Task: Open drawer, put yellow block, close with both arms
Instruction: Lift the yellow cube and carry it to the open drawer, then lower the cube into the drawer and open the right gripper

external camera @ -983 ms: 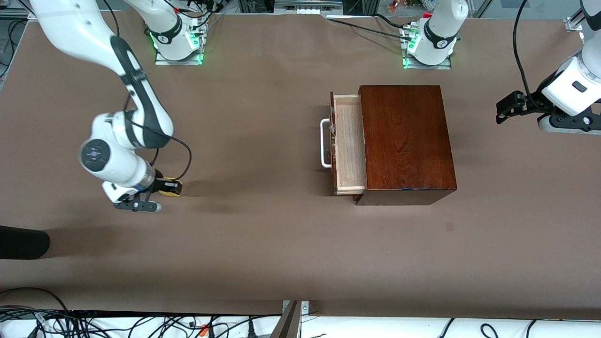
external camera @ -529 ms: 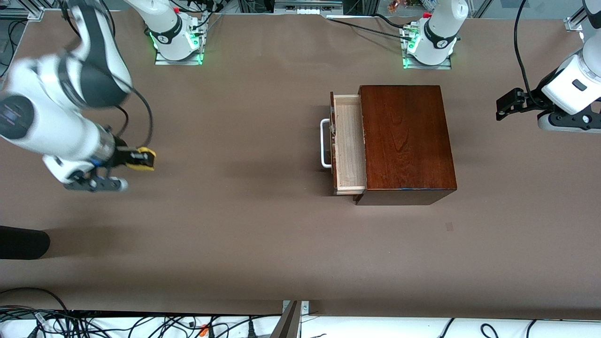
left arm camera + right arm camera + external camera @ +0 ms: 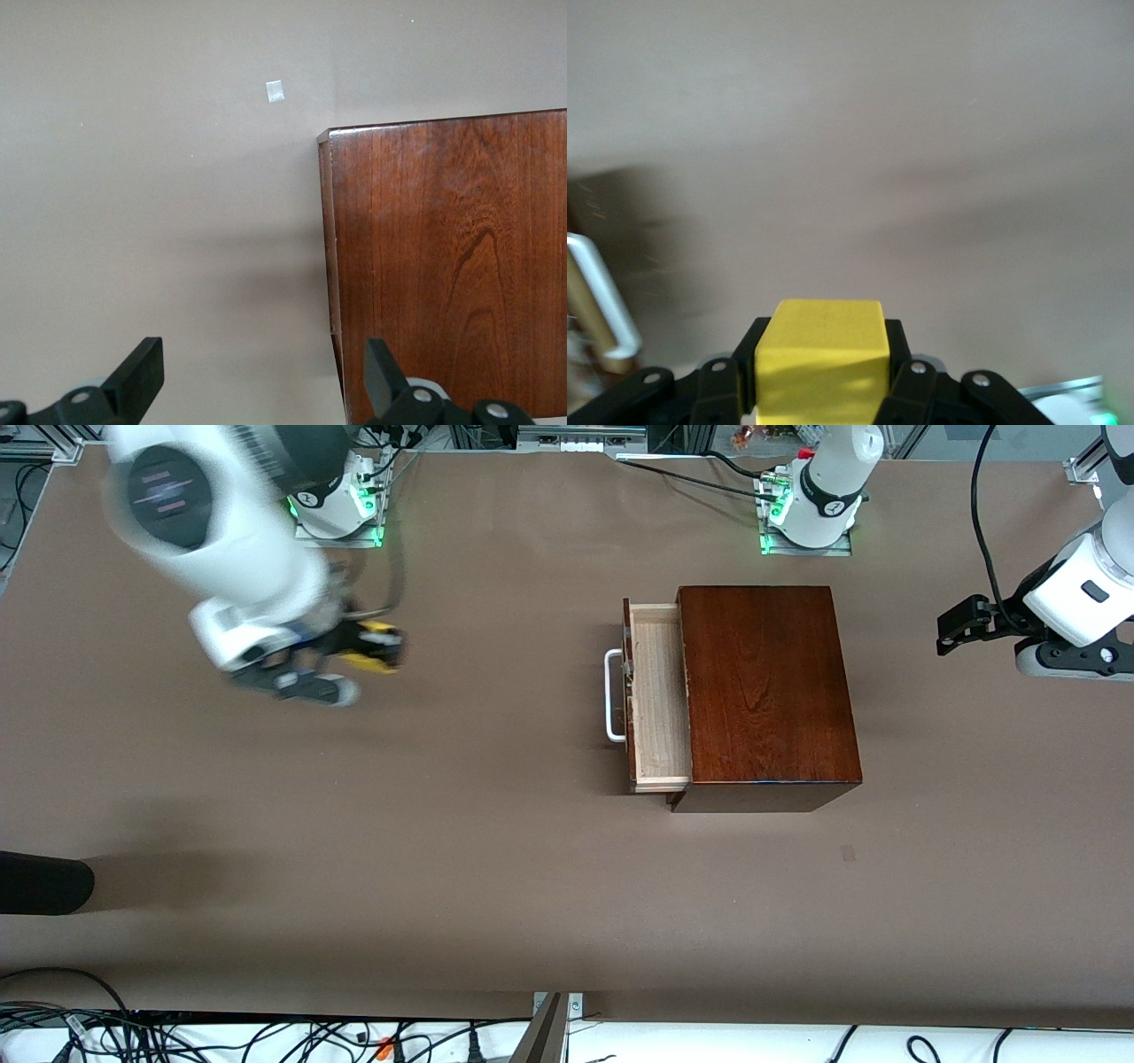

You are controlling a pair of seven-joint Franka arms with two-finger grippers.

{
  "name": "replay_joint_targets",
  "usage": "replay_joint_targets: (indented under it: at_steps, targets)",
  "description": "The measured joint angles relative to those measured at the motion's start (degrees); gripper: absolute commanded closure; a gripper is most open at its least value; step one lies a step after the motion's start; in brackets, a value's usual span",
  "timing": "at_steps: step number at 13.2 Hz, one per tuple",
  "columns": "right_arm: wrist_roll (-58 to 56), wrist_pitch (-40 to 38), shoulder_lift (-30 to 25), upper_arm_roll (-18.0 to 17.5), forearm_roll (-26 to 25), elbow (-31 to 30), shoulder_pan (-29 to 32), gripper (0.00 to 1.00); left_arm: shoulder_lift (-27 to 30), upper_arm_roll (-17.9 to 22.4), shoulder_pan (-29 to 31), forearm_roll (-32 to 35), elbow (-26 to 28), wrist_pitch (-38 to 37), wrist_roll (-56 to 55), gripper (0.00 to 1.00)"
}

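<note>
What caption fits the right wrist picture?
Right pincer carries the yellow block above the table.

Arms [image 3: 221, 522]: white shells, black joints, black cables. Bases [image 3: 802, 514] lit green. Grippers [image 3: 257, 390]: black, silver screws.

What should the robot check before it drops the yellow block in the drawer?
1. Yellow block gripped by the right gripper: ok.
2. Drawer pulled out of the box: ok.
3. Room in the drawer for the block: ok, pale tray floor shows.
4. Right gripper over the drawer: not ok, it is over bare table.
5. Left gripper out of the way: ok, open, waiting past the box.
</note>
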State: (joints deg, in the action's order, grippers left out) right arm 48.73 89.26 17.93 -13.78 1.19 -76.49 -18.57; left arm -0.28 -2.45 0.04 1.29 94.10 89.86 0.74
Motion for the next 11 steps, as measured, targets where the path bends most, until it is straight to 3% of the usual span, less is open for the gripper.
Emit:
replay_joint_targets:
  at_steps: [6, 11]
  targets:
    - [46.2, 10.6, 8.1, -0.4, 0.6, 5.8, -15.0, 1.0, -0.1, 0.0, 0.0, 0.0, 0.0, 0.0, 0.1, 0.0]
    - [72.8, 19.6, 16.6, -0.4, 0.6, 12.0, -19.4, 1.0, -0.1, 0.0, 0.0, 0.0, -0.1, 0.0, 0.1, 0.0]
